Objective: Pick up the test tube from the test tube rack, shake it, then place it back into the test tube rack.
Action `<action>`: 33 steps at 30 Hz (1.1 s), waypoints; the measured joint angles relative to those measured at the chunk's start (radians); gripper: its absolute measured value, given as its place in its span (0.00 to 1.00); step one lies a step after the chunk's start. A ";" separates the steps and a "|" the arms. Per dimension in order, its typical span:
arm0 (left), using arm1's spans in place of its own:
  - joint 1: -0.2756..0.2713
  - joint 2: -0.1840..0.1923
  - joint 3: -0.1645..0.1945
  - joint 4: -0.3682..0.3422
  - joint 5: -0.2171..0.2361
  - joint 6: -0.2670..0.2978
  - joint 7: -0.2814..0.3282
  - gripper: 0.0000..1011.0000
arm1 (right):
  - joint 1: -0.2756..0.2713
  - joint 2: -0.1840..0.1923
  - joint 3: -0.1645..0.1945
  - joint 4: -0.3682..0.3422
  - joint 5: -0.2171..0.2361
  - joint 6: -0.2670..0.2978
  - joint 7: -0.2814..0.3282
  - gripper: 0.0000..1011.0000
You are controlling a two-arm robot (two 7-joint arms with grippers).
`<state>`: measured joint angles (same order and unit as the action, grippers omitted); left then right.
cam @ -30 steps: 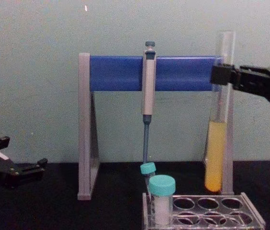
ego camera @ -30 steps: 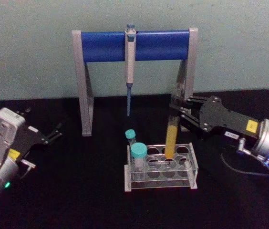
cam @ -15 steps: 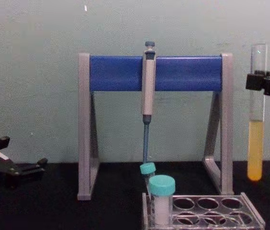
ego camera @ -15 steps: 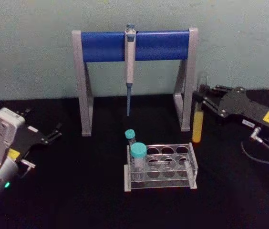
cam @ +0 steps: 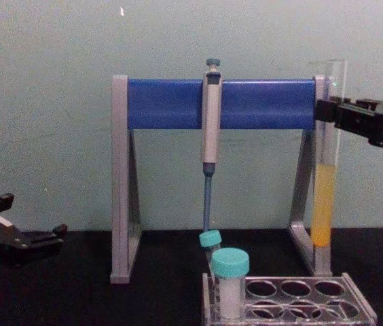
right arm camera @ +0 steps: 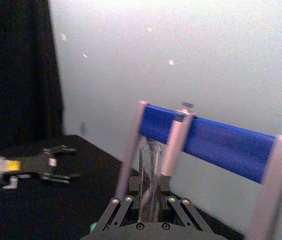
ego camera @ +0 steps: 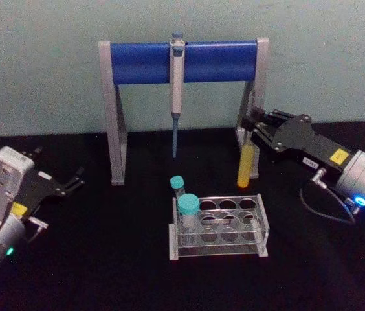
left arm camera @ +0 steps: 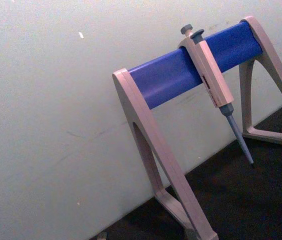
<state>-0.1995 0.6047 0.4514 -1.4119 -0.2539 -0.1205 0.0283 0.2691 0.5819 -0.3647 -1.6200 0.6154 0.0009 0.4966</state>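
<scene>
Shake step: test tube (ego camera: pixel 247 165) held aloft, clear of the test tube rack (ego camera: pixel 234 249).
Upright in the right pincer (ego camera: pixel 255 129), pinched near its top, just beyond the rack's far right corner. The left pincer (ego camera: pixel 72 181) is spread, parked left. Next, probably: centre it over a free hole and lower it straight.

The test tube (ego camera: pixel 247 167), slim clear glass with yellow-orange liquid in its lower part, is held upright near its top by the right tool (ego camera: pixel 252 125), in the air behind the right end of the test tube rack (ego camera: pixel 218 251). This low clear rack is set on the black surface (ego camera: pixel 105 259).
</scene>
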 joint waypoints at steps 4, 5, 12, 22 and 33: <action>0.000 0.000 0.000 0.000 0.000 0.000 0.000 0.99 | -0.002 -0.001 0.000 0.001 0.047 -0.009 0.074 0.23; 0.000 0.000 0.000 0.000 0.000 0.000 0.000 0.99 | -0.002 0.001 -0.001 0.001 0.052 -0.010 0.083 0.23; 0.000 0.000 0.000 0.000 0.000 0.000 0.000 0.99 | -0.007 0.041 -0.008 -0.009 0.083 -0.018 0.147 0.23; 0.000 0.000 0.000 0.000 0.000 0.000 0.000 0.99 | -0.007 0.051 -0.013 -0.007 0.015 -0.037 0.092 0.23; 0.000 0.000 0.000 0.000 0.000 0.000 0.000 0.99 | 0.007 0.005 -0.033 0.029 0.000 -0.050 0.099 0.23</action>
<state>-0.1995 0.6047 0.4514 -1.4120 -0.2539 -0.1205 0.0283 0.2766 0.5873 -0.3981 -1.5910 0.6157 -0.0490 0.5960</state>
